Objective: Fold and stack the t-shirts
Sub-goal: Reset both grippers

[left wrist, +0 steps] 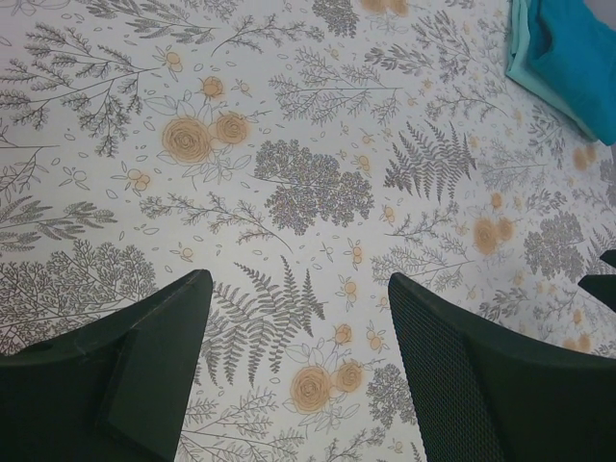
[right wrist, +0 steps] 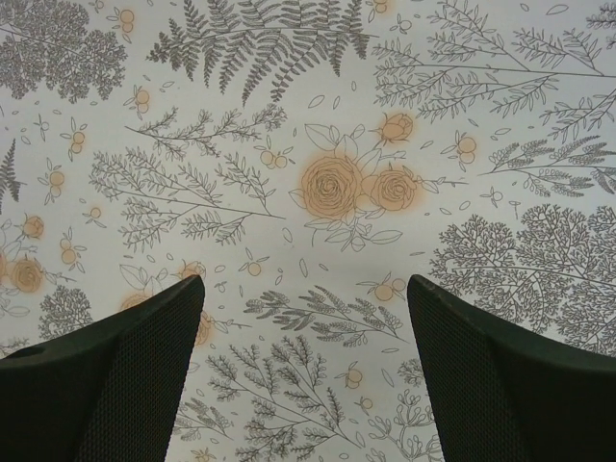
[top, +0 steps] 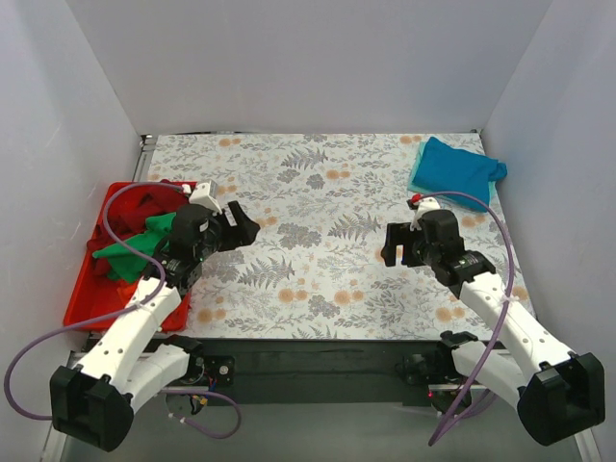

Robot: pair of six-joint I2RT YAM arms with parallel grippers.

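A folded deep blue t-shirt (top: pixel 460 166) lies on a pale mint green one (top: pixel 420 176) at the table's far right; both show in the left wrist view, blue (left wrist: pixel 577 48) on mint (left wrist: pixel 527 60). A bright green t-shirt (top: pixel 135 248) and a dark red one (top: pixel 142 204) lie crumpled in the red tray (top: pixel 87 298) at the left. My left gripper (top: pixel 244 226) is open and empty just right of the tray, over bare tablecloth (left wrist: pixel 298 279). My right gripper (top: pixel 393 244) is open and empty over the cloth (right wrist: pixel 303 281), in front of the blue stack.
The table carries a floral-print cloth (top: pixel 308 241). White walls close the back and both sides. The red tray stands at the table's left edge beside my left arm. A dark strip runs along the near edge by the arm bases.
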